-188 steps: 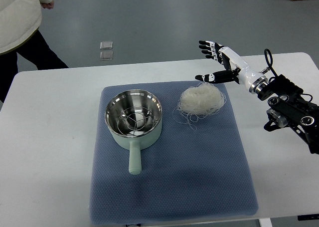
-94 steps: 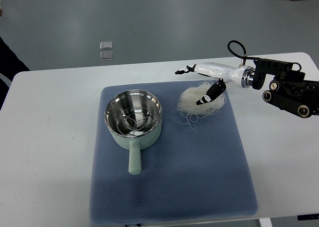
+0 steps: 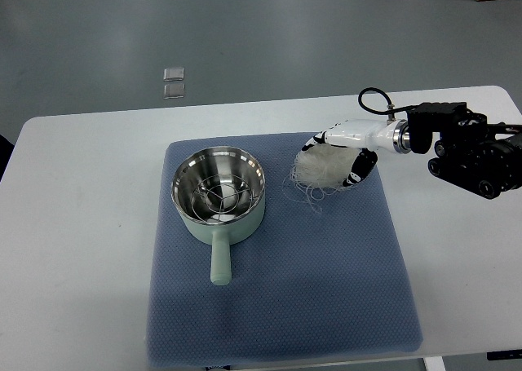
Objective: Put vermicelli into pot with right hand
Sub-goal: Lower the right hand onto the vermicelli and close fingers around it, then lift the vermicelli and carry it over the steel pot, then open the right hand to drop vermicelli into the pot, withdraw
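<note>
The right robot hand [image 3: 336, 152] reaches in from the right edge of the frame, upper centre-right, and is curled over the vermicelli [image 3: 320, 169], its fingers [image 3: 360, 169] wrapped around the pale bundle from above and the right side. The vermicelli sits under and inside that grip, on the upper right part of the blue mat [image 3: 277, 306], with loose strands trailing down and to the left onto the mat. The pot [image 3: 218, 195], mint green with a steel inside, stands left of the bundle, apart from it, its handle pointing toward the lower edge. The mat lies on the white counter [image 3: 73, 249].
</note>
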